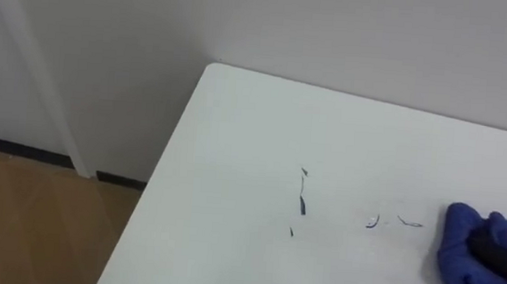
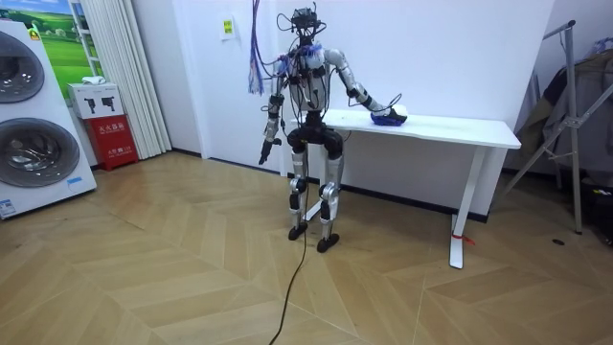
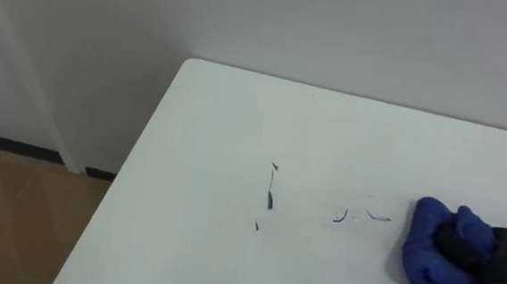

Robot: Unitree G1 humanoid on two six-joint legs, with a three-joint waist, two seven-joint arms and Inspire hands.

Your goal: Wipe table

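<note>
One blue cloth (image 1: 457, 257) bunched in right hand (image 1: 499, 250), on table (image 1: 234, 159)

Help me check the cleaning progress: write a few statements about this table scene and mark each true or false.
1. There are dark marks on the white table. True.
2. The blue cloth lies on top of those marks. False: it sits to their right, not covering them.
3. The right robot hand holds the blue cloth. True.
4. The left robot hand rests on the table. False: it hangs at the robot's side.
</note>
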